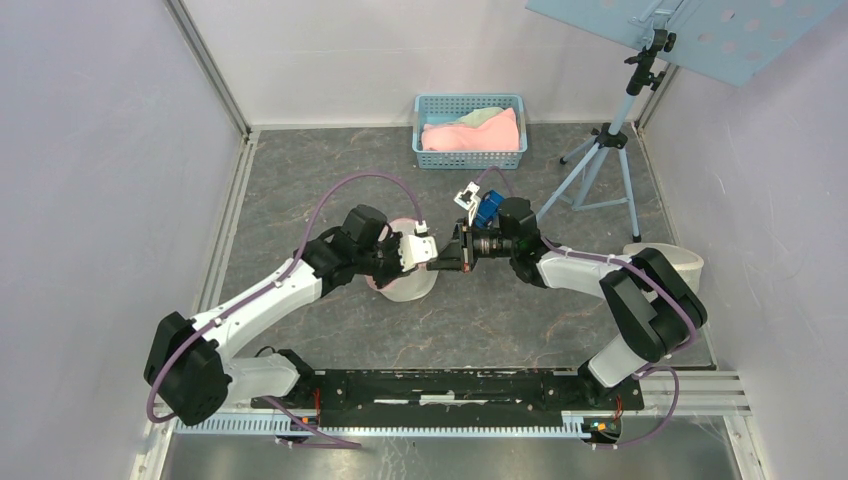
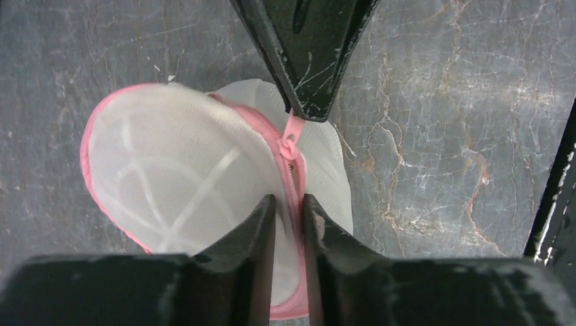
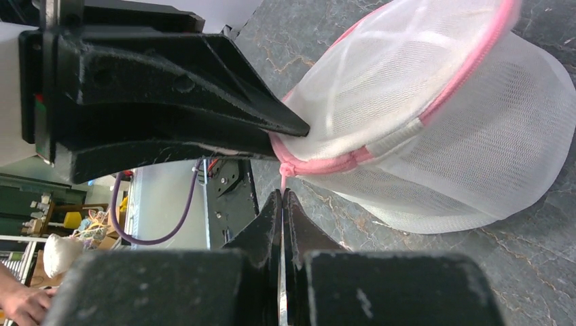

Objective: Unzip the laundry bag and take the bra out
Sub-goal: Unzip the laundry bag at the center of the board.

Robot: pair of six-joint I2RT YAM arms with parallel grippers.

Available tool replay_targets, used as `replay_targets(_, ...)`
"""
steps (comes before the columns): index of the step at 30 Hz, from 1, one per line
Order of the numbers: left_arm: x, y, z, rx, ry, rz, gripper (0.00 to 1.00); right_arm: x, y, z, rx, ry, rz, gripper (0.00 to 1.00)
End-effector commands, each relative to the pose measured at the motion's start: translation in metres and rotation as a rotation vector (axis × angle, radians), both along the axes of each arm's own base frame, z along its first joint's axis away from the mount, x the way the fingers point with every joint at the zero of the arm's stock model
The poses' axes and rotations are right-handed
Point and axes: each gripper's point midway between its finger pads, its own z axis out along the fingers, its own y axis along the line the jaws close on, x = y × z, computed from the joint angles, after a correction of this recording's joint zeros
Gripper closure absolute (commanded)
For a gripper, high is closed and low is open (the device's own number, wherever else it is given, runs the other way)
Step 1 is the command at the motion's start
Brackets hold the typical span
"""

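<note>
Pink-trimmed white mesh, the laundry bag (image 2: 170, 170) sits in the middle of the desk (image 1: 300, 180) between both arms, its zip looking barely started. The right jaws are clenched on the pink zip pull (image 2: 291, 132), placed to draw the slider along the seam. The left jaws, facing them, pinch the zip seam (image 2: 293, 183) just behind the pull, apparently to anchor the soft bag so it does not drag along. The bra cannot be made out through the mesh. Well behind, by the far wall, a blue basket (image 1: 468, 99) holds pink cloth; a tripod (image 1: 624, 103) stands to its right
</note>
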Motion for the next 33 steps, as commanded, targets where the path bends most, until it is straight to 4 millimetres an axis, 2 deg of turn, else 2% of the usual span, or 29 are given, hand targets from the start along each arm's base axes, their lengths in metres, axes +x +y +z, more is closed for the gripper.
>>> replay_targets(1,0.006,0.003,0.000,0.006,-0.040,0.029,0.81,0.003,0.002,0.018,0.033,-0.080,0.016,1.00)
replay_targets(4,0.004,0.009,-0.003,0.023,-0.053,0.031,0.97,0.011,-0.006,0.011,0.011,-0.083,-0.003,1.00)
replay_targets(11,-0.001,0.018,-0.009,0.030,-0.059,0.042,0.98,0.031,-0.025,-0.004,-0.046,-0.101,-0.052,1.00)
replay_targets(17,-0.001,0.017,-0.006,0.018,-0.056,0.039,0.98,0.037,-0.027,-0.004,-0.050,-0.105,-0.061,1.00)
replay_targets(18,-0.001,0.015,-0.004,0.010,-0.052,0.036,0.95,0.037,-0.027,-0.003,-0.047,-0.104,-0.062,1.00)
replay_targets(22,-0.005,0.004,0.014,-0.051,-0.031,0.021,0.61,0.033,-0.023,0.002,-0.026,-0.092,-0.057,1.00)
replay_targets(25,-0.003,-0.002,0.022,-0.076,-0.027,0.025,0.45,0.027,-0.018,0.006,-0.010,-0.087,-0.046,1.00)
replay_targets(28,0.001,-0.006,0.021,-0.078,-0.020,0.025,0.39,0.020,-0.012,0.010,0.008,-0.078,-0.032,1.00)
replay_targets(33,0.006,-0.012,0.010,-0.068,0.001,0.035,0.41,0.015,-0.006,0.013,0.022,-0.071,-0.021,1.00)
